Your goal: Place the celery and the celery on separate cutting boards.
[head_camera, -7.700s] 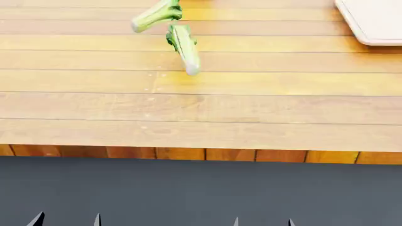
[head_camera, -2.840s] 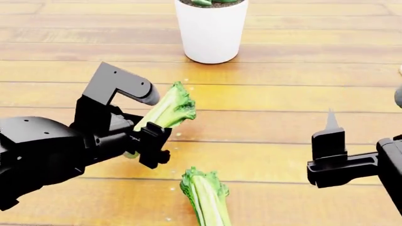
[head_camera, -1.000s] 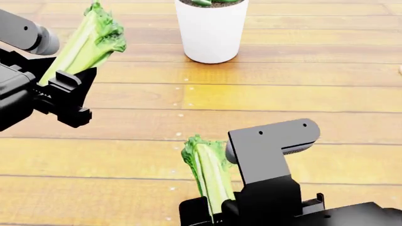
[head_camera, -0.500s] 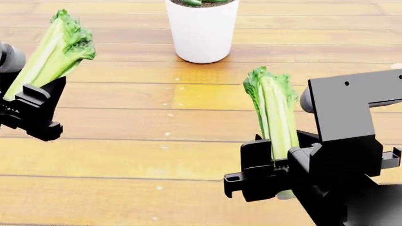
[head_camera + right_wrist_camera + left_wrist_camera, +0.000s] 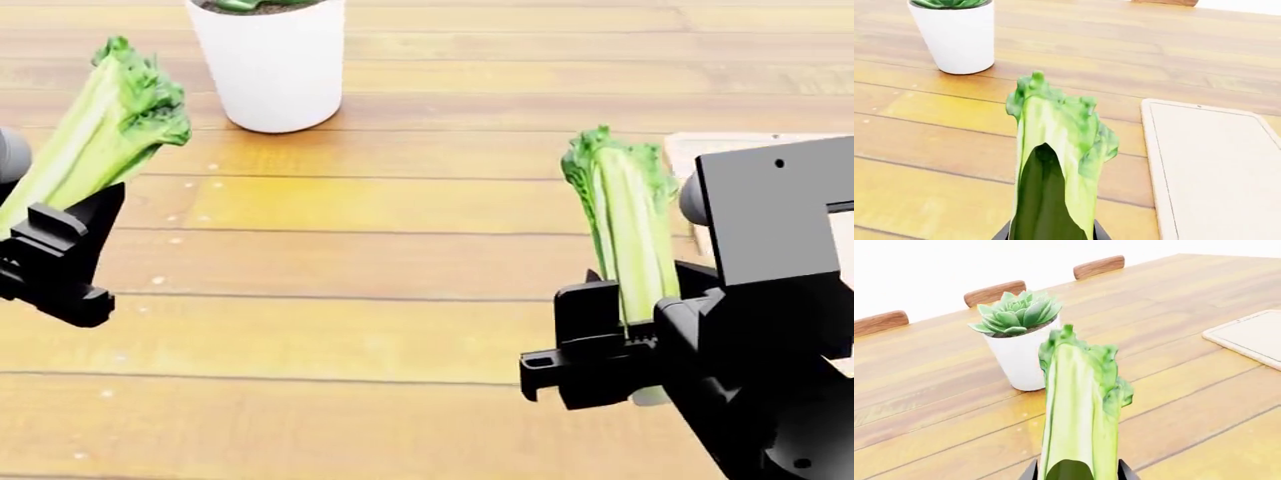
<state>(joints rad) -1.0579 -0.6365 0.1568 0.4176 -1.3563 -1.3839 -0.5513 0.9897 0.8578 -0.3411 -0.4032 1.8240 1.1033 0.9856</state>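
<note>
— Right hand (image 5: 627, 345) is clamped on the lower stalk of a celery (image 5: 627, 225), leaves up, stalk near upright and clear of the surface (image 5: 347, 340). What matters for its next move?

— Where the board (image 5: 1217, 165) lies from it. In the right wrist view the board sits just beside the celery, to the hand's outer side and slightly ahead, its long side running away from the hand. Only a corner (image 5: 687, 145) shows in the head view, behind the hand's own housing.

— So a short sideways carry?

— I'd judge so, then a tilt to lay the stalk along the board's length. Nothing stands between them; the pot (image 5: 267, 60) is well off to the inner side.

— And the left hand (image 5: 54, 262)?

— Closed on the other celery (image 5: 100, 130), held leaning with the leafy top up and inward. Its wrist view shows a board (image 5: 1254, 337) far across, past the pot (image 5: 1021, 350); I cannot tell whether that is a second board or the same one.

— Risk?

— Both bunches heading toward one board.
</note>
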